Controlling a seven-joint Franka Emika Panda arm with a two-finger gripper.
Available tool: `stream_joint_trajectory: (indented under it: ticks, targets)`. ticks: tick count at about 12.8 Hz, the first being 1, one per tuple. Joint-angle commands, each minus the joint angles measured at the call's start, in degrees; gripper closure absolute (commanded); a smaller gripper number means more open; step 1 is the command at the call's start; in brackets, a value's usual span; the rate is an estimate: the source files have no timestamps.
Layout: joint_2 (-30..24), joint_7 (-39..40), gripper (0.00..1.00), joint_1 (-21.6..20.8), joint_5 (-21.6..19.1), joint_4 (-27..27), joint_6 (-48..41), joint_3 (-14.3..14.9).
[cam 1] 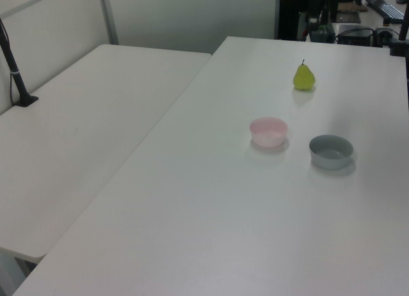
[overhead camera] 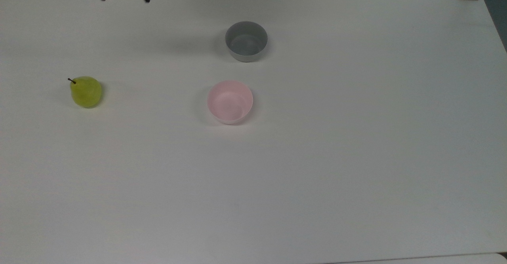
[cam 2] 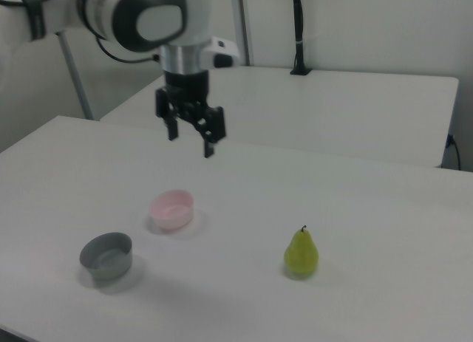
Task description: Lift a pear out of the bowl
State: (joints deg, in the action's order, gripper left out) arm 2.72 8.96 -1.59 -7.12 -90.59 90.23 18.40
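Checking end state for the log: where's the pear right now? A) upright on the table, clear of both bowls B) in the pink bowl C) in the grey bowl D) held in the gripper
A: the pear stands stem-up on the bare table, well apart from the pink bowl and grey bowl, both empty; the gripper hangs open above, holding nothing.
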Motion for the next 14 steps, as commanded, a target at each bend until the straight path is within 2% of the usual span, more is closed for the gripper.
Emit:
stream_joint_trajectory:
  ticks: [1, 4, 6, 8, 14]
  targets:
    - [-3.8, -5.1, 0.00, -5.7, 1.6, -1.4, -2.0, -0.6]
    - [-3.4, -2.1, 0.00, -5.4, 1.7, -2.2, 3.5, -5.8]
    - [-2.9, 1.9, 0.00, -4.4, 3.2, -2.3, 4.9, -7.8]
    - [-2.4, 2.7, 0.00, -4.0, 5.9, -2.4, 7.0, -8.2]
    - [-2.2, 1.9, 0.00, -3.9, 6.0, -2.1, 7.2, -8.2]
